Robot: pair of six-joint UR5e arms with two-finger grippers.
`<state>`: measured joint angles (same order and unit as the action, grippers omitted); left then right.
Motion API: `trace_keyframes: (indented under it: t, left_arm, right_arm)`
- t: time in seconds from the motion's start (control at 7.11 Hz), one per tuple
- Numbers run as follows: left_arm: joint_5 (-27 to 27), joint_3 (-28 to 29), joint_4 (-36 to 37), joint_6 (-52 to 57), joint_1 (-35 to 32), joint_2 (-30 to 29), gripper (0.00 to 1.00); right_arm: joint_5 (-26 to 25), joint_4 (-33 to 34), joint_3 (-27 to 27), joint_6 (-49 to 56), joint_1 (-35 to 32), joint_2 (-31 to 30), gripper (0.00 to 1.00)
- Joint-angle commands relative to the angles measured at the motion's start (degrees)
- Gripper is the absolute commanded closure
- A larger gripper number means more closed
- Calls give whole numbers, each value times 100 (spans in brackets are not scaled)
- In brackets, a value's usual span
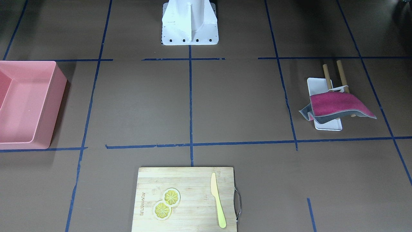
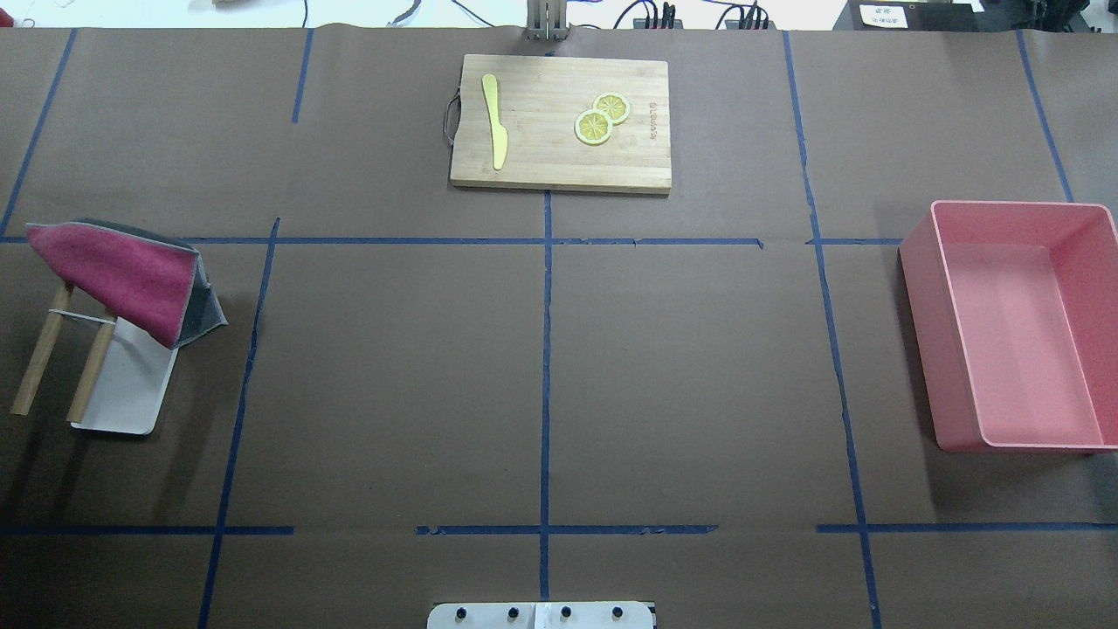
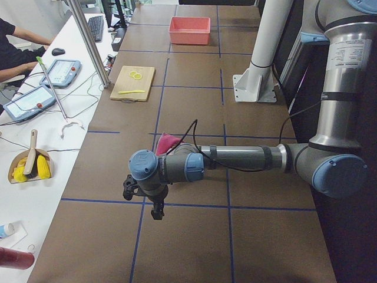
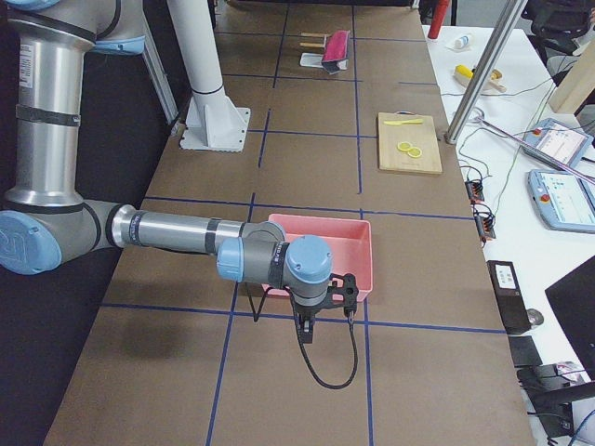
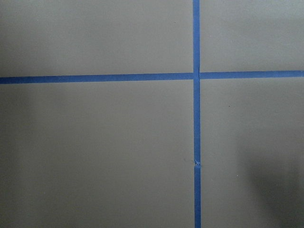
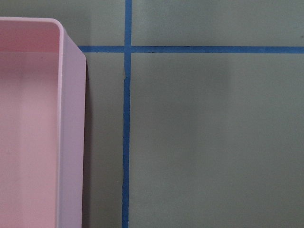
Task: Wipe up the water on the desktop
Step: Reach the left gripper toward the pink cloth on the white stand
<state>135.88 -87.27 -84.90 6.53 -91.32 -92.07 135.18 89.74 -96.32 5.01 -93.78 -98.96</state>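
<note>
The left gripper and right gripper hang above the brown desktop that fills every view. They are seen only from the sides, so I cannot tell whether their fingers are spread. Further out, a red cloth drapes a rack on the left and a pink bin sits on the right — a cutting board lies farthest.

Pink bin; bamboo board (yellow knife, two lemon slices on it)

Overhead and front cameras look down from opposite sides, sharing the desktop.
</note>
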Motion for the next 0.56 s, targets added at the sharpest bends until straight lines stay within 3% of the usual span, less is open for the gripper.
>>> trace_keyframes:
  t: [0.0, 0.28, 0.42]
  left_arm:
    - [9, -96, 9, -20, 0, -48, 0]
    - [35, -849, 17, -964, 52, -109, 0]
    - [270, -879, 0, -1057, 105, -109, 0]
  right_arm:
    - [9, -9, -54, 0, 0, 9, 0]
    - [0, -9, -89, -9, 0, 26, 0]
    - [9, -9, -98, -9, 0, 35, 0]
